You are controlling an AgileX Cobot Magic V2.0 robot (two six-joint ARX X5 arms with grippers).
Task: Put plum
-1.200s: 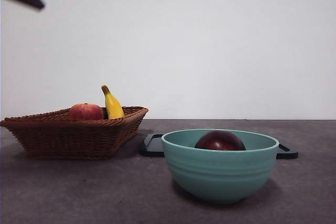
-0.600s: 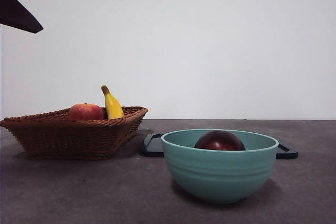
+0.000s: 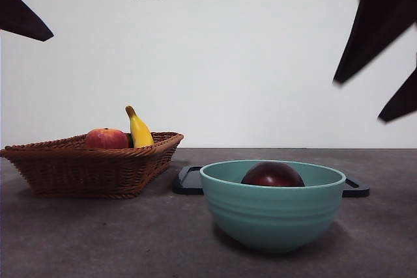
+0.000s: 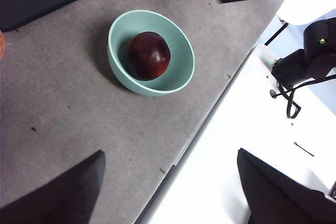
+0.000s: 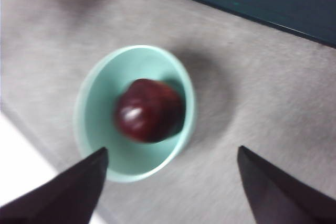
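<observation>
One plum (image 3: 273, 175) lies inside one bowl (image 3: 273, 216), a pale green one standing on the grey table (image 3: 98, 239) at the near right of the front view. Only the plum's glossy maroon top rises above the bowl's rim there. From the wrist views the plum (image 4: 148, 55) is close to round, so no long axis can be made out, and no stem end is clear enough to say which way it points. It rests on the bowl's floor, a little off centre, close against one inner wall (image 5: 149, 110).

Behind the bowl lies one dark tray (image 3: 190, 180), flat on the table, its ends showing to either side of the bowl. To the far left stands one wicker basket (image 3: 91, 164), holding one red apple (image 3: 107, 139) and one banana (image 3: 139, 129); the banana leans up with its dark tip highest.

The right gripper (image 5: 170, 182) hangs above the bowl, well clear of the plum, its two jaws spread wide and holding nothing. In the front view it shows as two dark tips at the upper right (image 3: 384, 63). The left gripper (image 4: 168, 187) is also spread and empty, high over the table's near edge, apart from the bowl; in the front view only a black tip shows at the top left corner (image 3: 23, 17).
</observation>
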